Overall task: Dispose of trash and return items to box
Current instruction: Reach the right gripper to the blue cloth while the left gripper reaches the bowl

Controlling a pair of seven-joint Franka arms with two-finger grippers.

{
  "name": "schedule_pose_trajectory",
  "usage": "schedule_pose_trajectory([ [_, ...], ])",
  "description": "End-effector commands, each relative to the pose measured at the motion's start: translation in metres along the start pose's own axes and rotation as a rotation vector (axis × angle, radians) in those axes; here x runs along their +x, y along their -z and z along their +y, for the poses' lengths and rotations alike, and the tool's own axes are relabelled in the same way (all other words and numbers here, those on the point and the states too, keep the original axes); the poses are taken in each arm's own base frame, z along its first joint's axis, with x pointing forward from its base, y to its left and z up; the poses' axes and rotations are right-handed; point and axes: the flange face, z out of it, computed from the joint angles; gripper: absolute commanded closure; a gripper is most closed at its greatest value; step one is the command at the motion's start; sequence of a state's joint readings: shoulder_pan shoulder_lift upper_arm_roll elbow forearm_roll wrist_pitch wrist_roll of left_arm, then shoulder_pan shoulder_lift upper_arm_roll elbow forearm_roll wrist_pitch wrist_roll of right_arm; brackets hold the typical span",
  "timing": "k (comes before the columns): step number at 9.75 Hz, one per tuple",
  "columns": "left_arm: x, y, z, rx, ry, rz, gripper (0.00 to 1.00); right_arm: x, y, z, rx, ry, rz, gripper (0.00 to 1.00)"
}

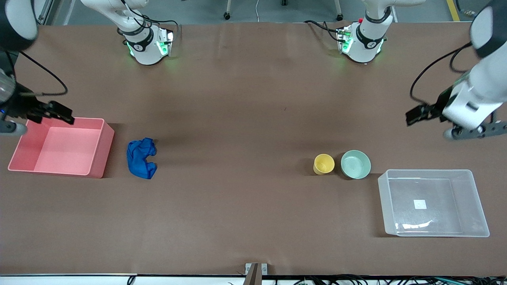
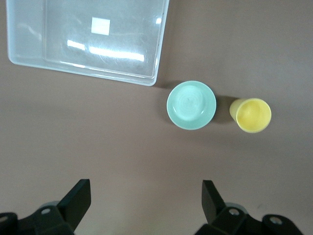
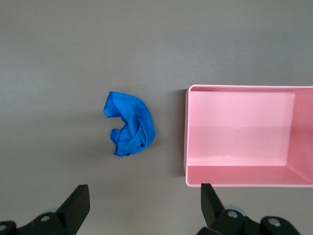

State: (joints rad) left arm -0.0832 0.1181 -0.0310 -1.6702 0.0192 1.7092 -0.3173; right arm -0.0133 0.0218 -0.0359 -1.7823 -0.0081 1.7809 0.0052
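The bright-blue cloth wad (image 1: 141, 158) lies on the table beside the pink bin; it also shows in the right wrist view (image 3: 130, 124). The yellow cup (image 1: 324, 164) (image 2: 253, 115) and the mint-green bowl (image 1: 355, 164) (image 2: 191, 105) stand side by side, upright and empty. The clear plastic box (image 1: 477, 202) (image 2: 24, 58) is empty, nearer to the front camera than the bowl, at the left arm's end. My left gripper (image 1: 429, 113) (image 2: 146, 200) hangs open and empty above bare table. My right gripper (image 1: 45, 112) (image 3: 145, 203) hangs open and empty over the pink bin's edge.
The opaque pink bin (image 1: 103, 148) (image 3: 190, 169) stands empty at the right arm's end of the table. Brown table surface spreads between the cloth and the cup. Cables run along the table's front edge.
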Motion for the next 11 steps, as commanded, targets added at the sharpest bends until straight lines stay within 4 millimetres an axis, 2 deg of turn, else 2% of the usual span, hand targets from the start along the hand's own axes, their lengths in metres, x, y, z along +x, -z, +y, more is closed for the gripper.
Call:
schedule_pose_trajectory([
  [1,0.003,-0.082,0.009,0.001,0.102,-0.028,0.0,0.0,-0.059,-0.001,0.011,0.006,-0.001,0.0],
  [4,-0.015,-0.178,0.003,-0.014,0.172,0.005,0.0,0.023,-0.139,-0.01,0.006,0.016,-0.055,0.0],
  [5,-0.021,-0.207,0.004,-0.023,0.174,0.024,0.0,0.027,-0.162,-0.021,0.004,0.035,-0.061,0.0],
  [7,-0.022,-0.258,0.004,-0.039,0.228,0.047,0.0,0.026,-0.209,-0.028,0.002,0.042,-0.053,0.0],
  [8,-0.02,-0.28,0.008,-0.045,0.265,0.051,0.01,0.023,-0.235,-0.034,0.001,0.052,-0.044,0.0],
  [10,-0.016,-0.302,0.016,-0.063,0.32,0.072,0.08,0.02,-0.278,-0.038,-0.001,0.06,-0.048,0.0],
  [11,-0.017,-0.311,0.025,-0.077,0.33,0.077,0.1,0.019,-0.29,-0.039,-0.002,0.061,-0.054,0.0],
])
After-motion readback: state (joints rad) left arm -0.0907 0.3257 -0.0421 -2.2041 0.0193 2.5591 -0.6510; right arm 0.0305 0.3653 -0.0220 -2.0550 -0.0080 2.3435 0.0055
